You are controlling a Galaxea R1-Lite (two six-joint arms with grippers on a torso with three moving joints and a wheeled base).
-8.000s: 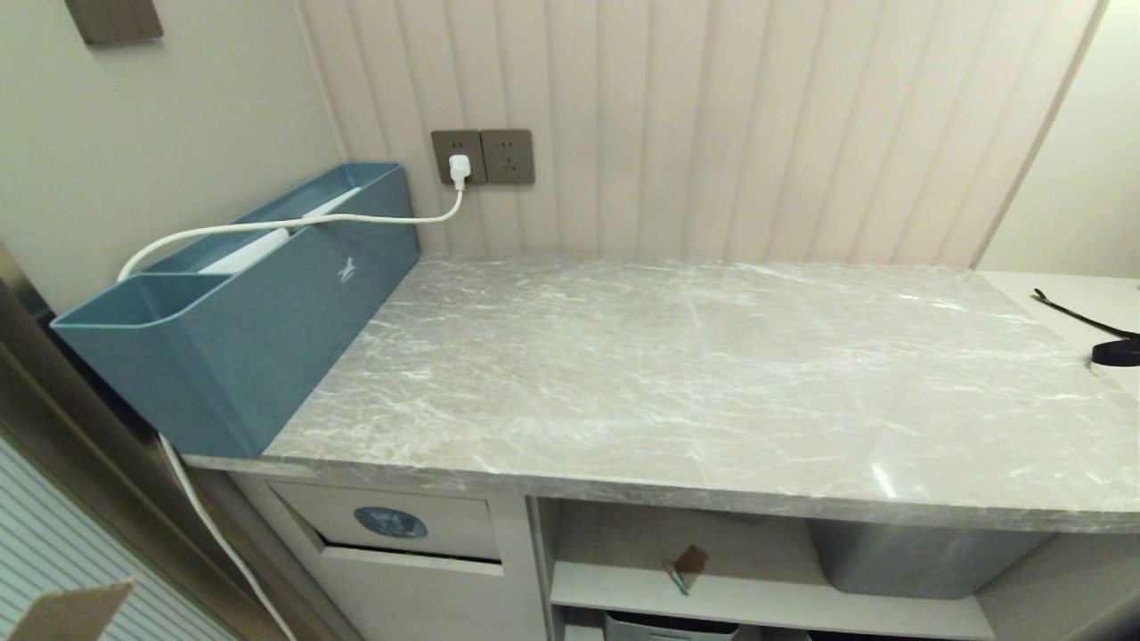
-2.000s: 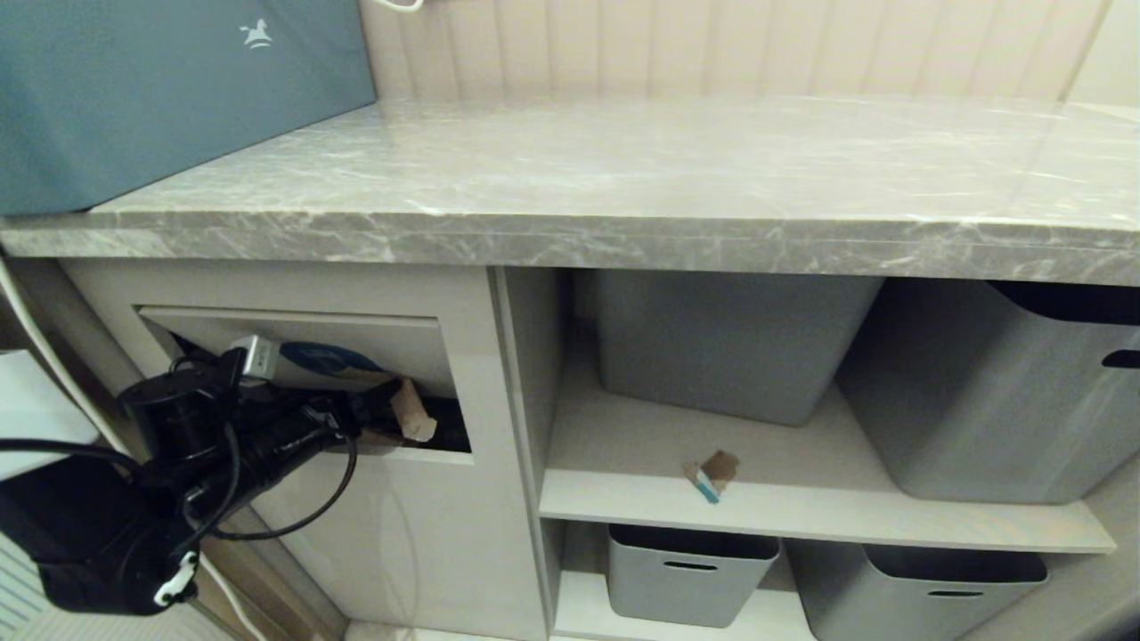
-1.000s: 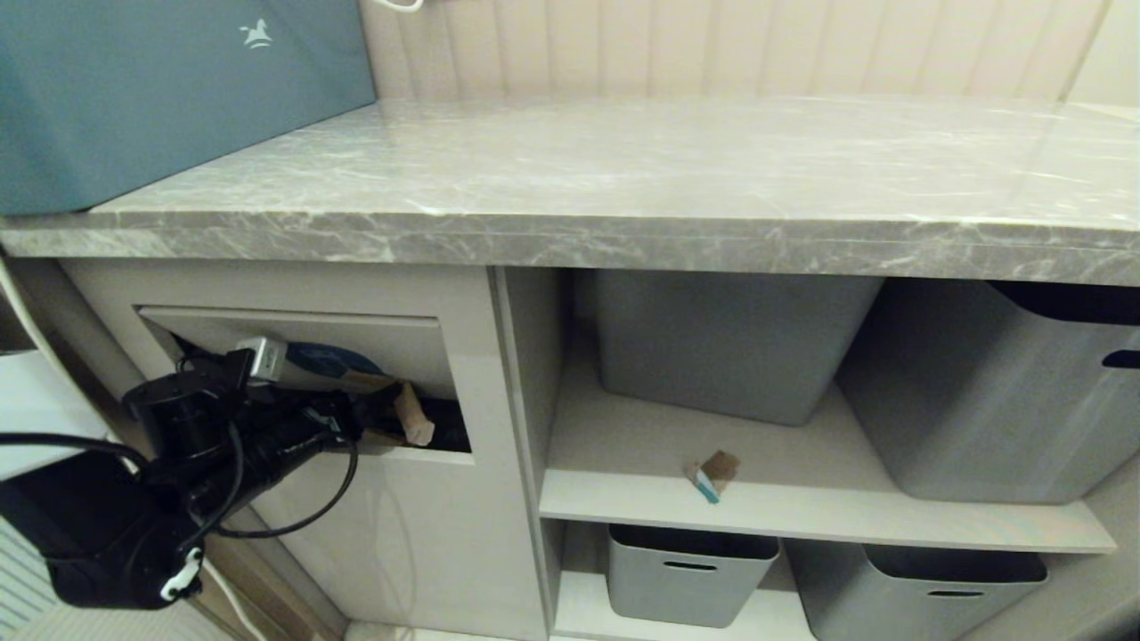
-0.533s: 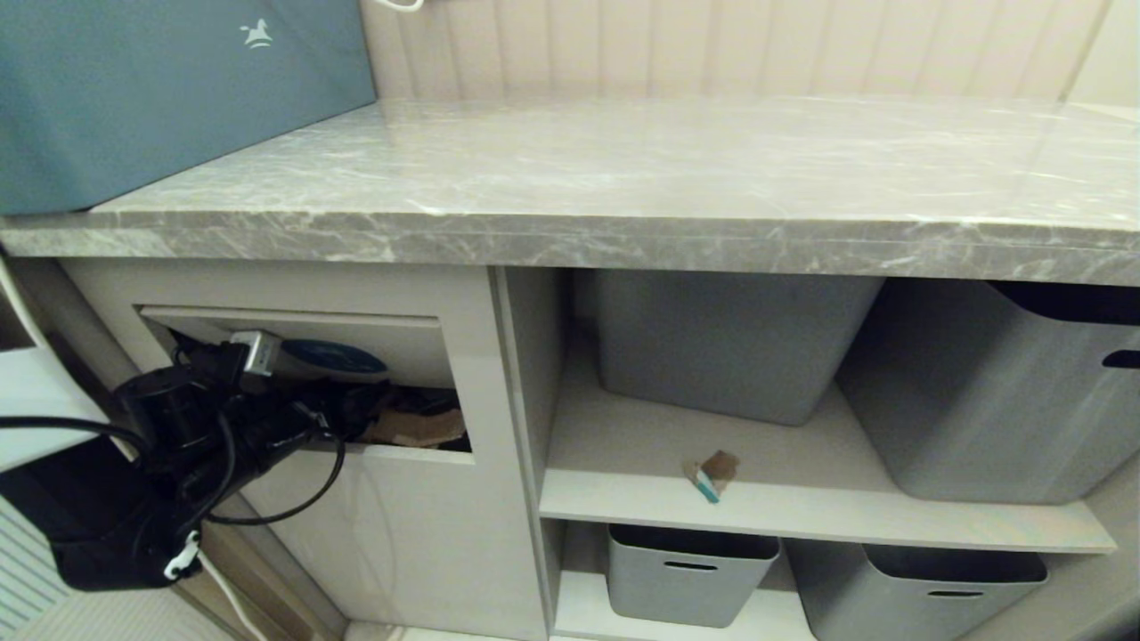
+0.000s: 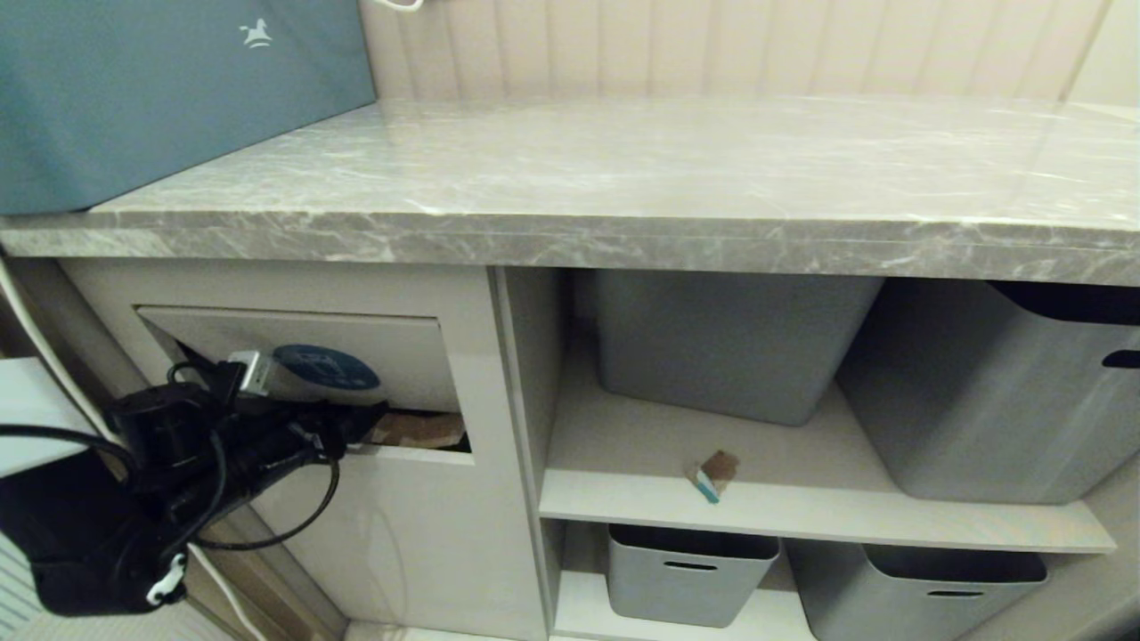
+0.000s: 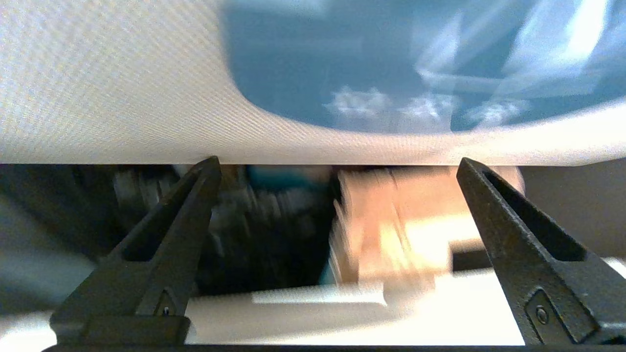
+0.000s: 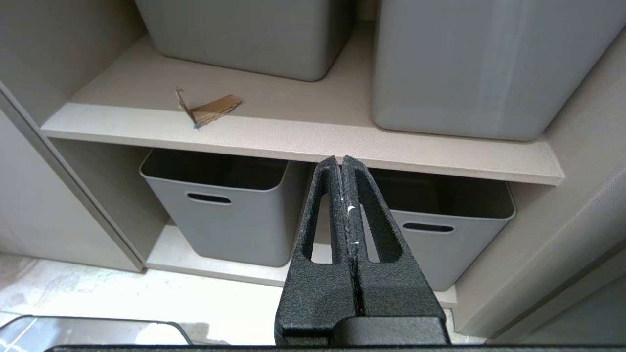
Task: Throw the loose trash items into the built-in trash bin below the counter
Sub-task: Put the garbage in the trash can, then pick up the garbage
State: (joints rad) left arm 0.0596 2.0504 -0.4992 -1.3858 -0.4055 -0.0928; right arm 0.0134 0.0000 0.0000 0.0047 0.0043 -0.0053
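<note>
Here the left claw [image 5: 361,425], spread wide, faces a cardboard scrap [image 5: 419,430] lying lengthwise along the bin slot [image 5: 441,442].

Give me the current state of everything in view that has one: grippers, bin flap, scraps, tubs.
left gripper: open, at the flap slot.
right gripper: shut, empty, parked in front of the shelf.
swing flap: ajar, gap along its lower edge.
cardboard scrap: released, lying in the slot.
small scrap: loose on the shelf.
lower tubs: open-topped.

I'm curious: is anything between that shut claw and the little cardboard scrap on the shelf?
Nothing visible does. The right gripper hangs in front of the shelf, and the scrap lies in the open near its front edge.
</note>
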